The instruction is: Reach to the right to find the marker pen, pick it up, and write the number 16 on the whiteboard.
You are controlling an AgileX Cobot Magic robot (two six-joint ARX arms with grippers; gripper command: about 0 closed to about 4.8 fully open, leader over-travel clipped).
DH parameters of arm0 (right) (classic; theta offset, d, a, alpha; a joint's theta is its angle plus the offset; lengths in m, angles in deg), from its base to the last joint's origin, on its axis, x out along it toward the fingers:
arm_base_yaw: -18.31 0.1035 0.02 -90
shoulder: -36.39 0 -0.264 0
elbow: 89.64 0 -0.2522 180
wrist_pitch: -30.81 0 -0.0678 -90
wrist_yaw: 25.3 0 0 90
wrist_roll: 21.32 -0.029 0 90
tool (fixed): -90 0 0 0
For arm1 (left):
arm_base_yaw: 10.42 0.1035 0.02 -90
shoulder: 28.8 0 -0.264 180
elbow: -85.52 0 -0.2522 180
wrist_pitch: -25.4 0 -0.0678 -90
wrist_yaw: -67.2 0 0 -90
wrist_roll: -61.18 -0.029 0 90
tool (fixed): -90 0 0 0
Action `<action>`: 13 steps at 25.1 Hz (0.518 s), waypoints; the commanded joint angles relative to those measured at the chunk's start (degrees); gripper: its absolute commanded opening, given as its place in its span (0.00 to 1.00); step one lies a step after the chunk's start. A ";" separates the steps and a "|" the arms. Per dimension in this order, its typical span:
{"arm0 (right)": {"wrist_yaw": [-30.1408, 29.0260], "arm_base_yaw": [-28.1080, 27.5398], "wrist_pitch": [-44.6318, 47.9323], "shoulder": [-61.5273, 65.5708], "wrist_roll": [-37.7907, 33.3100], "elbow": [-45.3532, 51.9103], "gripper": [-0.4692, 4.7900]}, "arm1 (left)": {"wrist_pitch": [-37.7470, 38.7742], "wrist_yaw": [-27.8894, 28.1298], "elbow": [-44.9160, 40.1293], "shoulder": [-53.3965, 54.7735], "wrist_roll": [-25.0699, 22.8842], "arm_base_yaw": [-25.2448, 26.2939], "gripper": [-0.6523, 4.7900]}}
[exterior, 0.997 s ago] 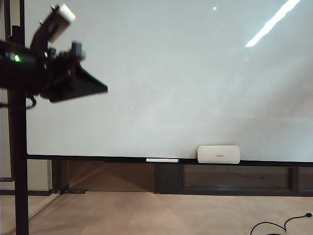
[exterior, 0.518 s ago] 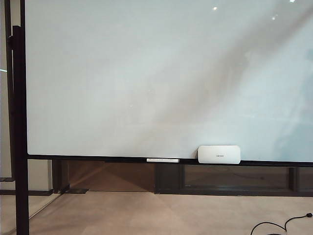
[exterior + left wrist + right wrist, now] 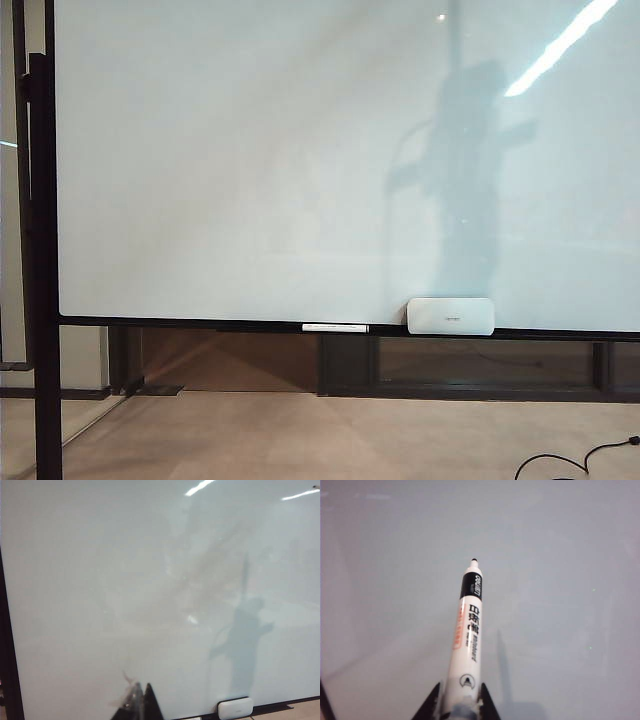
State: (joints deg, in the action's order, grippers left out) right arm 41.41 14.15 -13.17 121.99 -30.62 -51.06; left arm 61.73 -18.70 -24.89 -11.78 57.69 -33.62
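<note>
Marker pen (image 3: 467,645): held in the right tool (image 3: 457,705), whose two dark fingers are clamped on the rear end of the barrel. Cap off. The small dark tip points at the whiteboard (image 3: 560,555), which fills the whole right wrist view. Black collar sits just behind the tip; orange-red lettering runs along one side of the white barrel, with black print beside it. Cannot tell whether the tip touches the board surface. The pen casts a faint shadow on the board beside the barrel.

Left tool (image 3: 137,707): only the dark fingertips show at the edge of the left wrist view, close together, nothing visible between them; cannot tell for certain whether they are fully closed. It faces the same board.

Exterior view: neither arm nor tool is seen directly. The whiteboard (image 3: 250,150) shows no writing. A grey arm-shaped shadow (image 3: 465,170) falls on its right half. On the black lower rail (image 3: 200,322) stands a rounded white eraser block (image 3: 450,316), and to the left of it, near but apart, lies a thin flat white strip (image 3: 335,327). A black stand post (image 3: 40,260) rises at the left edge.
</note>
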 commanded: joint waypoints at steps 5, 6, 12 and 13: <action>8.35 5.33 -20.20 -14.27 8.11 -0.15 0.09 | 8.26 -0.28 1.99 -1.97 -0.61 -0.02 0.11; 8.39 5.33 -21.77 -15.76 8.11 -0.15 0.09 | 8.37 -0.28 1.99 -1.97 -0.72 -0.02 0.11; 10.38 5.31 -33.09 -27.04 9.31 8.72 0.09 | 7.63 -3.13 1.86 -1.57 -2.58 -0.02 0.11; 10.34 5.31 -31.93 -29.11 10.08 13.09 0.09 | 6.93 -4.35 1.55 -1.44 -2.58 -0.02 0.11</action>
State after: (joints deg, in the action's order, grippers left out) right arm 51.44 19.39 -45.85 94.13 -21.55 -40.67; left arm 70.19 -21.65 -23.23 -13.46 55.37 -33.62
